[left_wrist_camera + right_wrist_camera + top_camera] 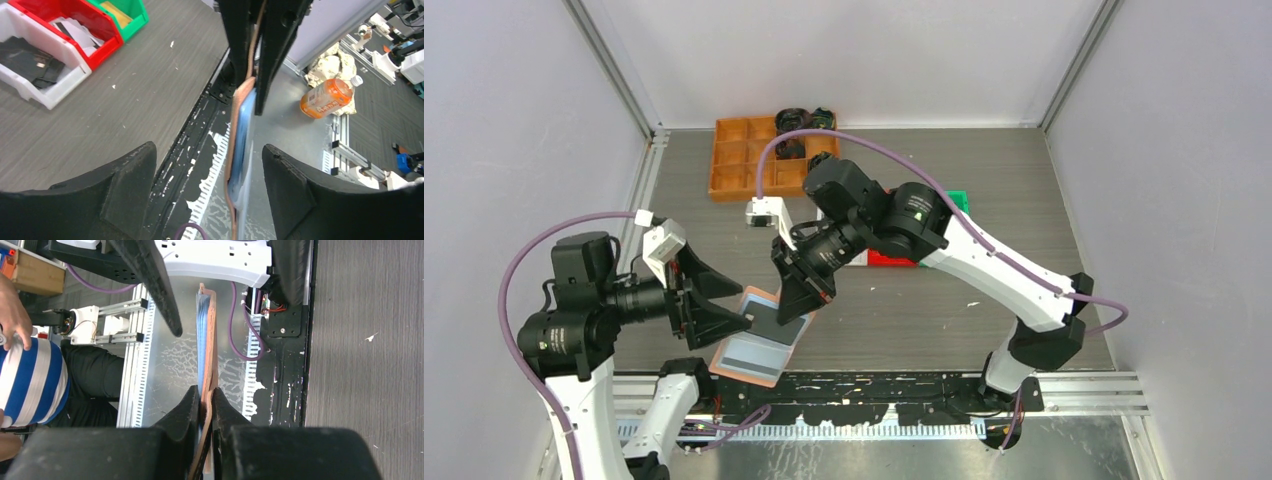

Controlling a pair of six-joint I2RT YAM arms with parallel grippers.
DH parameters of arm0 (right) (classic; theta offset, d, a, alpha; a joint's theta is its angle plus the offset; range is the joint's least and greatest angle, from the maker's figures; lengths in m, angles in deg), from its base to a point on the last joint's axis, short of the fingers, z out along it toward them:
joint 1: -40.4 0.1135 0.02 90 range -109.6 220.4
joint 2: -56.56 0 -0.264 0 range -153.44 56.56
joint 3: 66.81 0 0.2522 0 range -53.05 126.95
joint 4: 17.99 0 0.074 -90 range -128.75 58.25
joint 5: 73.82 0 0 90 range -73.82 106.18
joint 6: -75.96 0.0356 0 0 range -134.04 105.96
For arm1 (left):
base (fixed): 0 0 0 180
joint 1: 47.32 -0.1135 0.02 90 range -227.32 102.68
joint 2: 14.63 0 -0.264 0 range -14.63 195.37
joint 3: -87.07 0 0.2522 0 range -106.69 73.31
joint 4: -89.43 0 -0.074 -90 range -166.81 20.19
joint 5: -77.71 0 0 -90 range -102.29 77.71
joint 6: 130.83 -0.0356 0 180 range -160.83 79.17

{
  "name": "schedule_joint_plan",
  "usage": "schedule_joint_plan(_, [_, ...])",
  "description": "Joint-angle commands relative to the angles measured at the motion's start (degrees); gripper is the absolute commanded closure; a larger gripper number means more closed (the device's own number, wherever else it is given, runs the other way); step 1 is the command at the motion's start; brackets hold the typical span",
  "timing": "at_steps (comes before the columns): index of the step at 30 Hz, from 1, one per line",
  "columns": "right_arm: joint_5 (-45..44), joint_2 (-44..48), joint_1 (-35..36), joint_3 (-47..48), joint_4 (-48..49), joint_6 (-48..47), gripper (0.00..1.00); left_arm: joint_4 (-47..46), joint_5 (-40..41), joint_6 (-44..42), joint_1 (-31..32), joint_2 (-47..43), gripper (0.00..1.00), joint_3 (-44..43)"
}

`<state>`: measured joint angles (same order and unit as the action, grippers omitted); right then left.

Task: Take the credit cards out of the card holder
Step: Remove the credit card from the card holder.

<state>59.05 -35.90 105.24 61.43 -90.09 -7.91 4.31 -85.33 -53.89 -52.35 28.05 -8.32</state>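
The left gripper [208,150] fills the foreground of its own wrist view, its two black fingers spread wide and gripping nothing. Between them, touching neither, hangs the free end of the card holder [241,135], seen edge-on there and lying closer to the finger on the right of that view. The right gripper [205,392] is clenched on the other end of the card holder, its fingers pinching the salmon-pink leather from both sides. From above, the holder is unfolded, and its long axis runs from the right gripper towards the arms' bases, slanting slightly left. The free end hangs out over the black base plate at the near edge of the table [1024,180]. Its inner face is turned upward, with a dark pocket at the gripped end and a light blue-grey pocket at the free end, while the salmon outer skin faces down. Whether any card sits in those pockets cannot be told. At the far left of the table sits an orange compartment tray [739,160], with black coiled bundles [792,120] at its far right corner. The left wrist view shows three bins side by side: a white bin [50,97], a red bin [107,47] and a green bin [137,20]. Various items [30,62] lie inside them: dark ones in the white, whitish ones in the red, and a tan-yellow one in the green.
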Motion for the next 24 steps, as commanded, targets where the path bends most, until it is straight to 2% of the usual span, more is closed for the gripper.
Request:
schedule_joint_plan(1, [3.02,-2.59,0.25,5.72,-1.94,-1.96,0.99,3.48,-4.60,-3.03,0.45,-1.06,0.27,2.04])
schedule_joint_plan(5, [3.70,-5.55,0.32,9.47,-3.64,-2.41,0.99,3.44,-5.81,-2.69,0.99,-1.72,0.41,3.69])
schedule_joint_plan(11, [4.17,-8.14,0.99,13.07,-2.75,-1.17,0.98,-1.93,-6.63,0.95,1.04,-3.47,0.78,7.02])
schedule_joint_plan(12, [4.15,-7.86,1.07,12.67,-1.21,-0.41,0.95,-3.29,-6.48,1.65,1.08,-4.03,0.84,7.43])
schedule_joint_plan(14, [4.93,-6.25,0.95,9.73,3.84,2.02,0.81,-8.72,-5.66,5.54,1.02,-5.54,0.96,8.68])
schedule_joint_plan(15, [5.40,-4.71,0.92,7.07,7.85,3.77,0.72,-13.16,-4.97,9.55,0.95,-6.57,1.00,9.58])
schedule_joint_plan(17, [6.41,-0.48,0.31,-0.80,18.57,8.13,0.54,-26.31,-2.43,20.97,1.02,-9.75,1.00,12.35])
schedule_joint_plan(18, [7.07,2.32,-0.30,-8.08,25.16,11.27,0.49,-33.37,-1.20,29.36,0.92,-12.10,1.00,14.62])
schedule_joint_plan(19, [7.77,5.35,-1.25,-12.23,33.94,15.16,0.44,-40.37,0.05,35.11,0.99,-13.86,1.00,16.42])
schedule_joint_plan(20, [8.17,8.64,-2.52,-20.52,44.06,20.05,0.40,-45.97,1.21,40.24,1.04,-15.17,1.00,17.97])
schedule_joint_plan(21, [8.41,11.56,-4.00,-27.13,58.33,25.89,0.37,-51.04,2.17,45.09,1.00,-15.88,1.00,19.15])
schedule_joint_plan(22, [8.23,14.25,-5.37,-32.77,69.33,31.22,0.35,-54.79,2.95,48.91,0.94,-16.02,1.00,19.85])
schedule_joint_plan(24, [6.45,18.52,-8.42,-41.03,83.12,41.02,0.35,-57.80,4.41,53.87,1.04,-14.95,1.00,19.72])
